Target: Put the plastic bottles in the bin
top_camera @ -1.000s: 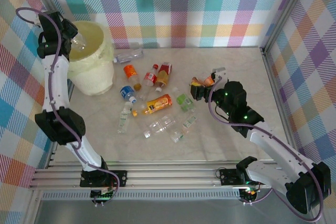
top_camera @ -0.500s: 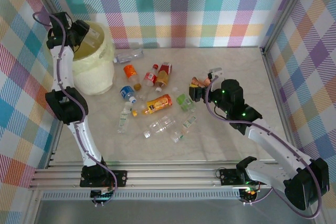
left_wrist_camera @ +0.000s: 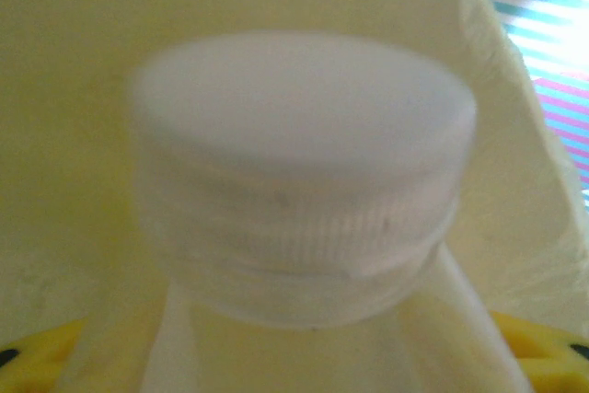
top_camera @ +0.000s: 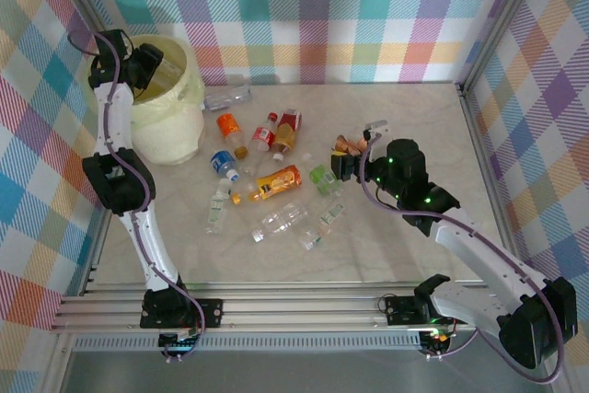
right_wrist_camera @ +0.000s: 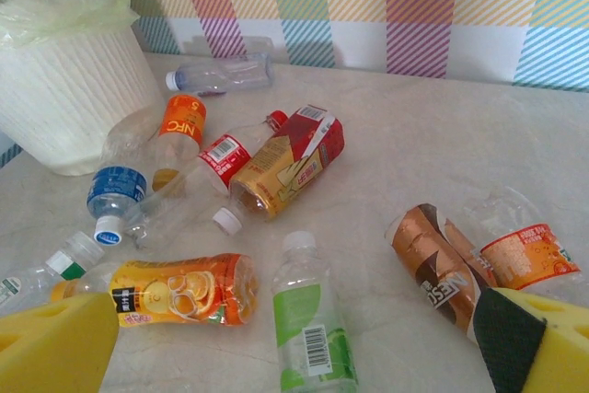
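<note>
The bin [top_camera: 175, 131], a pale cream-yellow bucket with a liner, stands at the back left. My left gripper [top_camera: 147, 66] hangs over its mouth. A clear bottle with a white cap [left_wrist_camera: 304, 181] sits between its yellow fingertips [left_wrist_camera: 543, 352], the bin's inner wall [left_wrist_camera: 74, 135] behind it. Whether the pads still press it is not visible. Several plastic bottles lie mid-table, among them an orange one [top_camera: 274, 181] and a green-labelled one [top_camera: 322, 179]. My right gripper [top_camera: 357, 149] hovers open above the green-labelled bottle [right_wrist_camera: 308, 329], beside a brown-labelled bottle [right_wrist_camera: 433, 260].
A clear bottle [top_camera: 225, 97] lies against the back wall next to the bin. Red, blue and orange-labelled bottles [right_wrist_camera: 276, 158] cluster between bin and right gripper. Checked walls close the back and sides. Bare tabletop [top_camera: 423, 117] lies at the right.
The left gripper has swung from the bin's left rim to over its mouth, carrying the clear bottle. The right gripper has barely moved, still open.
</note>
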Available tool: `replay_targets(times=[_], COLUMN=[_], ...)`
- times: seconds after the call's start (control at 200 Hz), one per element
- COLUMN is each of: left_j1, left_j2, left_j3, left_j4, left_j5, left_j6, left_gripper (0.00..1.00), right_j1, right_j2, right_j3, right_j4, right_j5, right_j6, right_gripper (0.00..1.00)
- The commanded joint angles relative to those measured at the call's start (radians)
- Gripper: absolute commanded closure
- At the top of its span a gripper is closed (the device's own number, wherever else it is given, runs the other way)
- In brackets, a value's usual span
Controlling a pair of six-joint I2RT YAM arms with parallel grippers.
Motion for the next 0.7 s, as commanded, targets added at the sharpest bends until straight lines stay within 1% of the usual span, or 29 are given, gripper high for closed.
replay_targets(times=[0.0,0.195,0.41,0.575,0.695], left_j1=[0.005,0.003,0.004,0.004,-0.001], left_j2=[-0.001,-0.025,-0.070,-0.129,-0.190], left_j3=[-0.005,-0.002,-0.003,-0.003,-0.012], left_j4=[0.018,-0.018,-0.063,-0.079,-0.123], left_j5=[0.000,-0.026,-0.066,-0.074,-0.111], left_j6=[0.025,0.031,0.039,0.041,0.040], left_gripper=[0.33,0.19,0.07,0.02,0.00], right_j1=[0.004,0.004,0.005,0.004,0.004], right_j2=[-0.011,-0.014,-0.017,-0.014,-0.001], right_j3=[0.032,0.029,0.025,0.021,0.023], right_j4=[-0.014,-0.033,-0.049,-0.068,-0.115], right_j5=[0.003,0.039,0.059,0.107,0.159], right_j6=[0.002,0.014,0.021,0.039,0.067], right_gripper=[0.00,0.00,0.00,0.00,0.00])
